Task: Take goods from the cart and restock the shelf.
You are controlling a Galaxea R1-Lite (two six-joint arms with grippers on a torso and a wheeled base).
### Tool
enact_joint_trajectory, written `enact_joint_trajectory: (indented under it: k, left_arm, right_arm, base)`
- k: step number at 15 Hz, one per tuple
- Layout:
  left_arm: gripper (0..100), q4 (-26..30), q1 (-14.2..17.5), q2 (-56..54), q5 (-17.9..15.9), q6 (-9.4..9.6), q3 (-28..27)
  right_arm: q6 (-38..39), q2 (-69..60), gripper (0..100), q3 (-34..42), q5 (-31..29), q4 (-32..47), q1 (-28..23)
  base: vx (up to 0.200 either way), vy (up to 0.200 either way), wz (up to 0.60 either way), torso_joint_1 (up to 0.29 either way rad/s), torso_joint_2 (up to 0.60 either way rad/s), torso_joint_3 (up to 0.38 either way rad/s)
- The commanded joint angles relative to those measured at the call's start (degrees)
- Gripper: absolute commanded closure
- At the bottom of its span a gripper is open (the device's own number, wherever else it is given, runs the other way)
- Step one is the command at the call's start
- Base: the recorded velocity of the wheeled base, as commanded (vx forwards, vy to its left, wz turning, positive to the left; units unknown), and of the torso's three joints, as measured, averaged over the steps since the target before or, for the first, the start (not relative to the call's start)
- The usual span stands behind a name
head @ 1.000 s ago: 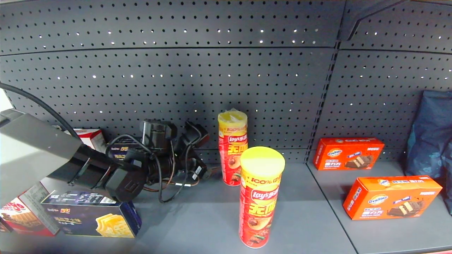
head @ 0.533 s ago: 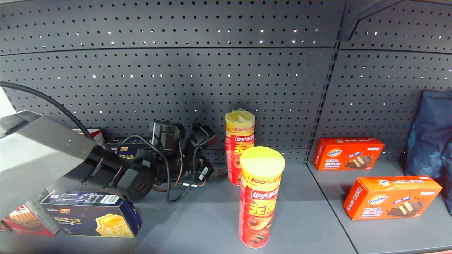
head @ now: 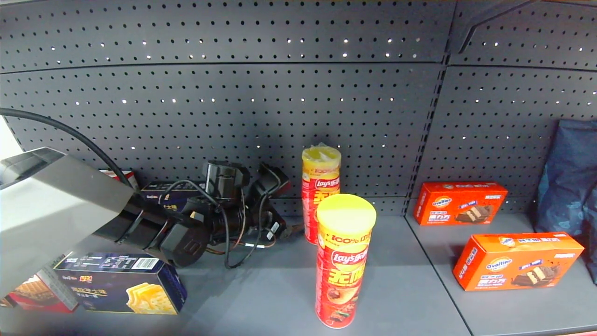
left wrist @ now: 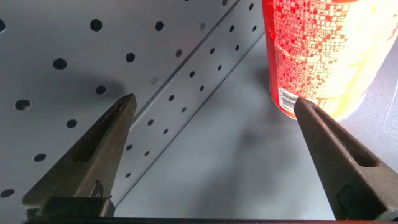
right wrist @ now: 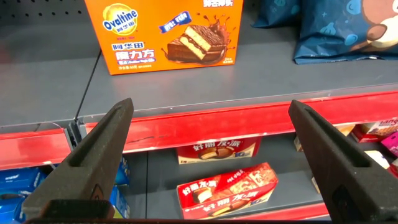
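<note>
On the grey metal shelf [head: 261, 289], backed by a perforated dark pegboard [head: 233, 107], goods run from left to right. At the far left a red-and-white carton [head: 21, 291] lies half hidden by a glossy dark-blue cracker box [head: 121, 282], a flat rectangular pack on its side. Behind them, against the pegboard, sit a second dark-blue box [head: 163, 192] and the corner of a red-topped carton [head: 116, 175].

The left arm [head: 140, 224], black and strung with looped cables, extends low over the shelf. Its left hand [left wrist: 214, 102] is released, the two tapered dark fingers [left wrist: 93, 155] spread wide with nothing between them. One fingertip appears to touch the foot of the rear chip can [head: 321, 186], though the wrist view is too close to be sure.

That tall red cylinder stands upright near the pegboard, with crinkled clear film over its yellow lid. The front chip can [head: 345, 261], the same shape with a smooth yellow lid, stands upright just in front of it, toward the shelf's edge.

Right of a seam in the shelf, two cartons lie flat: the rear orange box [head: 459, 203] and the front orange box [head: 517, 261]. A soft dark-blue bag [head: 571, 182] leans at the far right. The right hand [right wrist: 211, 106] hangs unclenched and empty before the shelf's red edge strip [right wrist: 249, 124].
</note>
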Motion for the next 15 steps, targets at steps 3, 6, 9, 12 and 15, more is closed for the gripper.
enact_joint_trajectory:
  k: [3, 6, 9, 12, 15]
  left_arm:
    - [0, 0.06, 0.34, -4.56, 0.07, -0.17, 2.42]
    - [0, 0.59, -0.01, -17.22, -0.19, -5.44, 9.27]
    - [0, 3.49, -1.77, -33.83, -0.19, -5.35, 15.77]
    - [0, 3.67, -1.77, -38.13, 2.18, -5.18, 18.67]
    - [0, 3.14, -2.21, -39.80, 4.81, -3.16, 23.33]
  right_arm:
    - [0.00, 0.09, 0, 0.00, 0.02, -0.07, 0.01]
    - [0.00, 0.09, 0, 0.00, 0.02, -0.07, 0.01]
    - [0.00, 0.09, 0, 0.00, 0.02, -0.07, 0.01]
    - [0.09, 0.09, 0, 0.00, 0.02, -0.07, 0.01]
    - [0.00, 0.09, 0, 0.00, 0.02, -0.07, 0.01]
  base:
    - [0.000, 0.000, 0.00, 0.000, 0.00, 0.000]
    - [0.000, 0.000, 0.00, 0.000, 0.00, 0.000]
    - [0.000, 0.000, 0.00, 0.000, 0.00, 0.000]
    - [0.000, 0.000, 0.00, 0.000, 0.00, 0.000]
    - [0.000, 0.000, 0.00, 0.000, 0.00, 0.000]
